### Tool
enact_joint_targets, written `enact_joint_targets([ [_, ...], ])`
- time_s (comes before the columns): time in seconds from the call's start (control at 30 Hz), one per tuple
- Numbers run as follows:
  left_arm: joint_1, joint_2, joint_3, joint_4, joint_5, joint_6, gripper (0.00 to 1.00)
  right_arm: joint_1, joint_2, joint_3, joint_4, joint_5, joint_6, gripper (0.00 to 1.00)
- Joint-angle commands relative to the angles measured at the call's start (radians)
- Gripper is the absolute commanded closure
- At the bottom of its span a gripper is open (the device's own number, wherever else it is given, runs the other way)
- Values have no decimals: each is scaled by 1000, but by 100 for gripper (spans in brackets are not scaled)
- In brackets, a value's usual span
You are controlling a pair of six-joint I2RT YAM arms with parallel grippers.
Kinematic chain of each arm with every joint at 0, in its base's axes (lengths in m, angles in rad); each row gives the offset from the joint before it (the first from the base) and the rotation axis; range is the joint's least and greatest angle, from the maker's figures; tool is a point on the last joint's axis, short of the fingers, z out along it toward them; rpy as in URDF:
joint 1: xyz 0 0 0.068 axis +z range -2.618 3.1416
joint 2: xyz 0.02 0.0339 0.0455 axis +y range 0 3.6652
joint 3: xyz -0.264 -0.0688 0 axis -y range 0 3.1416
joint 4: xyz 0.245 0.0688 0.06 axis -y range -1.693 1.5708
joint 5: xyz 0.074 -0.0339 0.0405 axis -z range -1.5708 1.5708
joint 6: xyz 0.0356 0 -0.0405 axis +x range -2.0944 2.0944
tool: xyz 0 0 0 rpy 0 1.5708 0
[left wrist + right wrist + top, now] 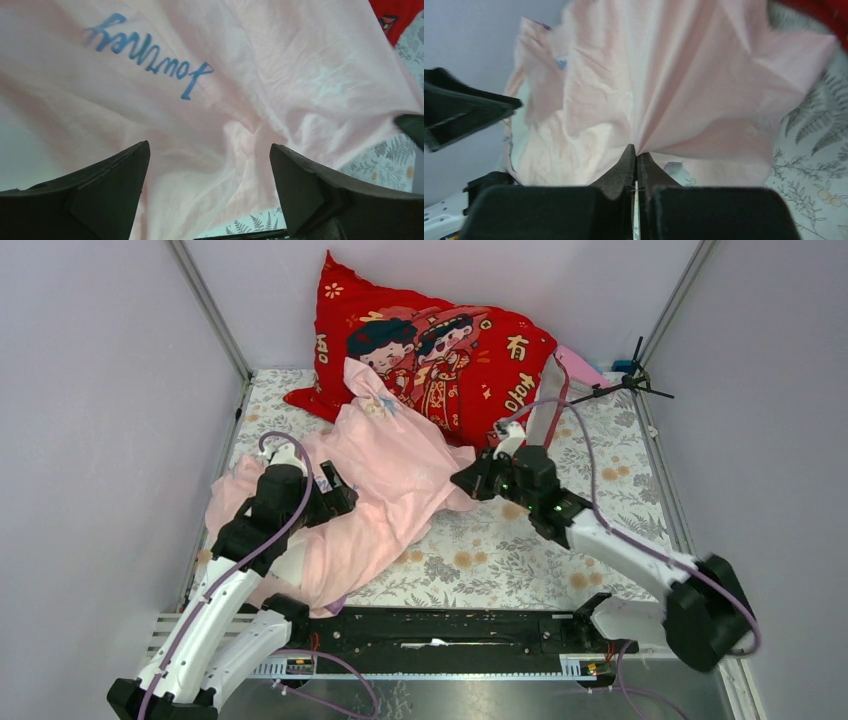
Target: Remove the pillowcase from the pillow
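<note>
The pale pink pillowcase (385,475) lies crumpled across the left half of the table, with one corner peaking against the red cushion. My right gripper (466,480) is shut on a fold at its right edge; in the right wrist view the fabric (674,85) fans out from the closed fingertips (636,151). My left gripper (340,498) is open over the case's middle; in the left wrist view pink cloth (210,100) with blue script fills the space past the spread jaws (209,145), ungripped. The fabric is thin and empty; no yellow piping shows.
A big red cartoon cushion (440,350) leans at the back. A floral cloth (520,550) covers the table. A black clamp stand (628,382) stands at the back right. Grey walls and metal posts enclose the table on three sides.
</note>
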Motion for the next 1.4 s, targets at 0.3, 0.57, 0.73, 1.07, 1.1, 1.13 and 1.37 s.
enact_joint_targets([
  [0.3, -65, 108, -25, 267, 291, -1, 2, 5, -633, -18, -172, 448, -165, 100],
  [0.57, -281, 117, 53, 318, 185, 33, 4, 6, -749, -59, -163, 547, -150, 100],
  [0.73, -437, 148, 124, 271, 19, 82, 6, 6, -686, -22, -145, 507, -145, 100],
  [1.07, -955, 350, 257, 123, -465, 205, 1, 6, -596, 12, -129, 433, -143, 99],
  [1.1, -991, 382, 277, 86, -500, 207, 1, 5, -596, 13, -131, 434, -144, 99],
  [1.13, -1018, 418, 299, 47, -525, 203, 1, 6, -596, 11, -133, 434, -146, 99],
  [1.37, -1089, 572, 319, -46, -437, 137, 1, 6, -592, -1, -133, 436, -154, 98],
])
